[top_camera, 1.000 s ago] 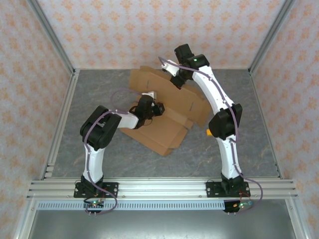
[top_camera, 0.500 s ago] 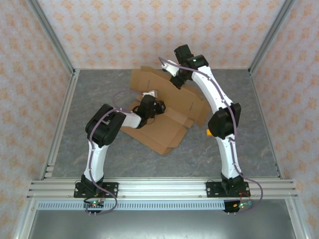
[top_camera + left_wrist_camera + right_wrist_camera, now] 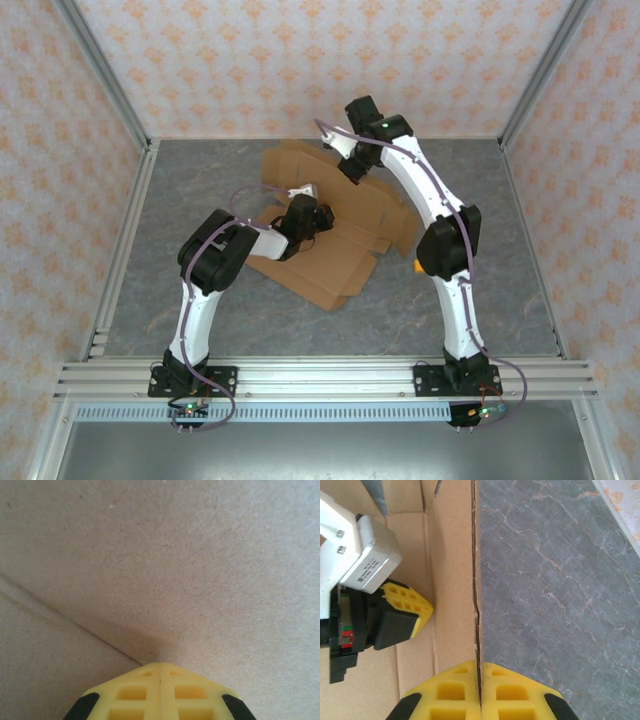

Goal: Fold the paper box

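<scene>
**A:** Moved since a second ago: the left arm's elbow has swung inward, and the left gripper has crept rightward over the paper box while its jaws came together.

**B:** Where does the box lie?

**A:** Mid-table, partly folded, flaps spread toward the back wall. On the left wrist view plain brown cardboard carries one crease, and the left gripper, fingers together on nothing, points at the panel just beside that crease.

**B:** And the right gripper?

**A:** Pinched on the raised edge of a box wall; that edge runs straight into the right gripper.

**B:** Any writing?

**A:** A label on the left wrist's grey housing, too small to read. No print on the box.

**B:** Around it?

**A:** Grey marbled table and a tiny orange block by the right arm.
</scene>
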Motion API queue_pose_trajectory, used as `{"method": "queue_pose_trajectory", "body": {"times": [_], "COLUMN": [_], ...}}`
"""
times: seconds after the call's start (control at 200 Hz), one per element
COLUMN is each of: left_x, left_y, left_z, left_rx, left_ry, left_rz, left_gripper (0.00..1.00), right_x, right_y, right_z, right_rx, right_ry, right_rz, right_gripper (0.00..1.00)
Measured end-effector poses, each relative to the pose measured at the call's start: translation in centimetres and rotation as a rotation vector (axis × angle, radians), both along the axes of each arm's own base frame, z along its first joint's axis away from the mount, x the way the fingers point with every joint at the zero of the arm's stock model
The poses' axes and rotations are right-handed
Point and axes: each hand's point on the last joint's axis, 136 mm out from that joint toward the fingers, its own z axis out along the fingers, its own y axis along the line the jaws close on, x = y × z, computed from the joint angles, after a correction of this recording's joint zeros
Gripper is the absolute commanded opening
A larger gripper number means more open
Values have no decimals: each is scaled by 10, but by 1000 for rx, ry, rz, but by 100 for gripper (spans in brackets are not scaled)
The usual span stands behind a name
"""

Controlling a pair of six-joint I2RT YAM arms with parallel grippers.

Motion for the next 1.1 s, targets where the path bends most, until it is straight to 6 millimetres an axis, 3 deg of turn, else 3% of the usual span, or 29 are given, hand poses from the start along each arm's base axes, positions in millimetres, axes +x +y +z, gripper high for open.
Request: {"method": "queue_pose_trajectory", "body": {"times": [0.32, 0.495, 0.726, 0.956, 1.096], "left_x": [0, -3, -37, -73, -100], "left_y": [1, 0, 19, 55, 78], "left_z": [0, 6, 16, 54, 45], "left_rx": [2, 9, 59, 95, 132], "left_ry": [-1, 6, 60, 64, 108], "left_rz": [5, 2, -8, 0, 3], "left_gripper": [10, 28, 39, 38, 25], "right_x": [-6, -5, -5, -11, -16], "right_y": [3, 1, 4, 6, 15], "right_z": [1, 1, 0, -6, -6], "right_rx": [12, -6, -19, -35, -58], "right_ry": [-16, -29, -42, -61, -94], "right_rz": [-9, -16, 5, 56, 91], "right_gripper": [0, 0, 0, 0, 0]}}
